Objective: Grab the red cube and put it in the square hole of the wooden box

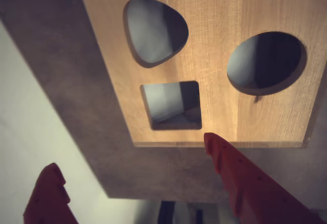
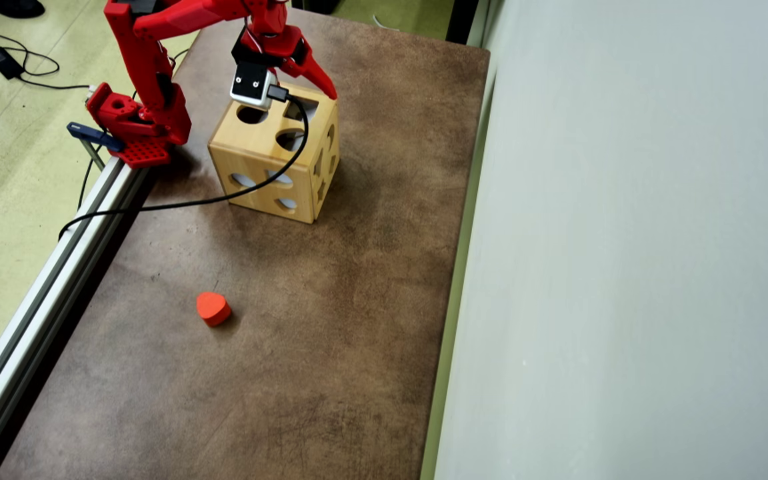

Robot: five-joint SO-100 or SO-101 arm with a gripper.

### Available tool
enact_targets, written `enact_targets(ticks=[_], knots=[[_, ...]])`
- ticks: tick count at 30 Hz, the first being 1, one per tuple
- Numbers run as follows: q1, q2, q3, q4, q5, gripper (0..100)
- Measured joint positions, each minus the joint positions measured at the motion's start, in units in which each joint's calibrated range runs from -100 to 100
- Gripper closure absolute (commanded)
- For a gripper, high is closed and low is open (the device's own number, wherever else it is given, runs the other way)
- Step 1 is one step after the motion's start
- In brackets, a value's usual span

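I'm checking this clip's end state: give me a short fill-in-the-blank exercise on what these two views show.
1. In the wrist view, the top of the wooden box shows ____ cutouts.
2. The gripper has its fingers spread and holds ____.
3. In the overhead view, the orange-red heart-shaped block lies on the ____.
4. The square hole sits nearest the box edge closest to the ____.

Missing words: three; nothing; table; gripper

The red two-finger gripper (image 1: 130, 155) is cut off by the wrist view's bottom edge, and the dark square hole (image 2: 305, 107) is partly hidden overhead.
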Motion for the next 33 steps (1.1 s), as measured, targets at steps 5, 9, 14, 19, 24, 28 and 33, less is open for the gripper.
enact_targets(ticks=[5, 9, 14, 19, 24, 28, 33], knots=[[0.0, -2.5, 0.0, -0.4, -0.1, 80], [0.0, -4.7, 0.0, -0.4, -0.1, 95], [0.0, -8.6, 0.3, -0.6, -0.1, 98], [0.0, -14.6, 0.4, -0.6, -0.1, 98], [0.0, -20.2, 0.4, -0.5, -0.1, 98], [0.0, -24.7, 1.6, -0.5, 0.1, 98], [0.0, -34.7, 10.6, -0.5, 3.5, 98]])
